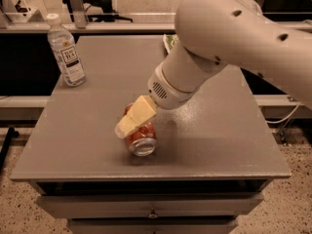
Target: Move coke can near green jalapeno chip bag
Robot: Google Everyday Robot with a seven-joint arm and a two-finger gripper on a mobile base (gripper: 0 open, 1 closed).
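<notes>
The coke can (142, 141) lies on its side near the front middle of the grey table (219, 130), with its silver end towards the front edge. My gripper (128, 125) is down over the can's upper left side and covers part of it. The green jalapeno chip bag (168, 42) shows only as a thin sliver at the far edge of the table; the rest is hidden behind my arm.
A clear plastic bottle (66, 51) with a white label stands upright at the table's far left corner. My large white arm (229, 43) spans the right and back of the table. Drawers sit below the front edge.
</notes>
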